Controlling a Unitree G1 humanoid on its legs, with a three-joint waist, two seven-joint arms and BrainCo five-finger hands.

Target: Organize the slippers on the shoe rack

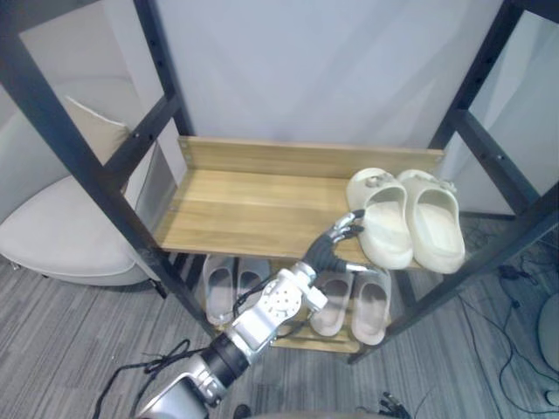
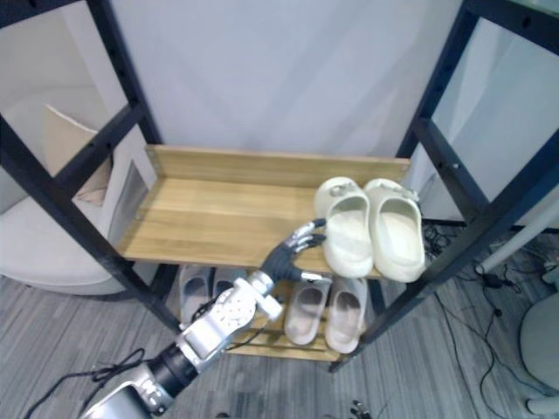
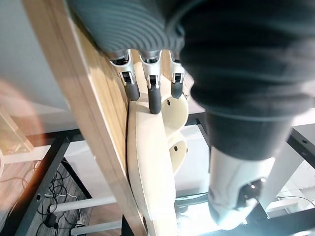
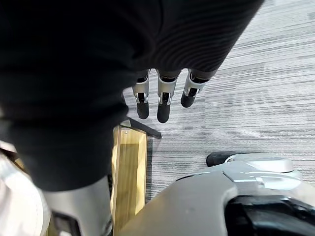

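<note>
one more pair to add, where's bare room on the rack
The upper shelf is bare from its left edge to the left robot hand. The cream slippers crowd its right end; grey slippers and beige slippers fill the lower shelf.

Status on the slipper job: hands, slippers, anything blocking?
Left hand open, fingers at the left cream slipper on the top shelf. Its mate alongside, right end. Right hand open over the floor. Nothing blocking.
</note>
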